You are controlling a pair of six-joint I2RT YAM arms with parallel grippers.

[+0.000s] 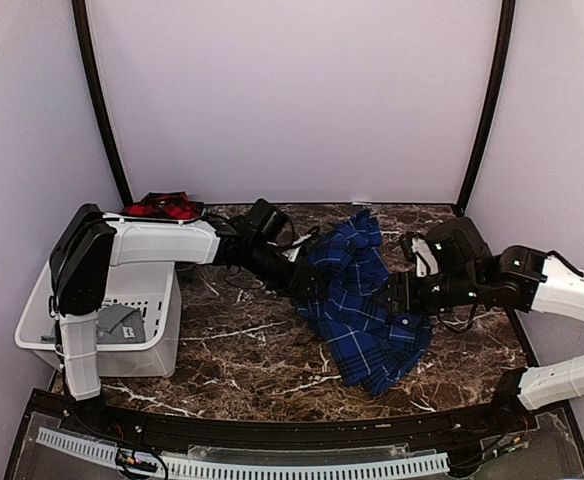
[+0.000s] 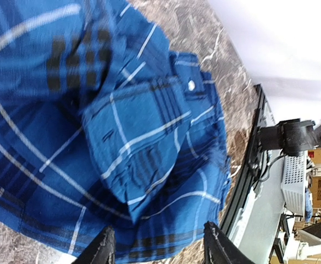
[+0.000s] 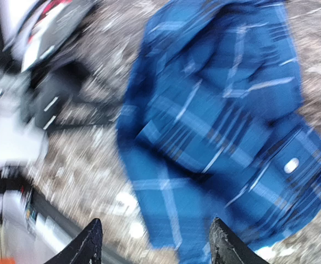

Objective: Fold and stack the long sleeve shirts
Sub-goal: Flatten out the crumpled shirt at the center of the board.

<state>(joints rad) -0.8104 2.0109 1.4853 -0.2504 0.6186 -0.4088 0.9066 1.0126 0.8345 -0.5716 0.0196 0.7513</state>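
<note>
Left pincer (image 2: 159, 235), right pincer (image 3: 155, 232) spread — blue shirt (image 1: 357, 300) | marbled table (image 1: 232, 352) | lilac walls (image 1: 292, 100)

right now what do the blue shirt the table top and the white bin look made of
Blue shirt: soft matte woven cloth; it folds and creases. Table top: brown marble or marble-look laminate, white veins. White bin: probably smooth plastic, slotted walls.

The heaped blue shirt (image 1: 357, 300) fills the gap between left hand (image 1: 307, 282) and right hand (image 1: 398, 296), while bare worktop (image 1: 234, 335) lies open left of the left hand.
</note>
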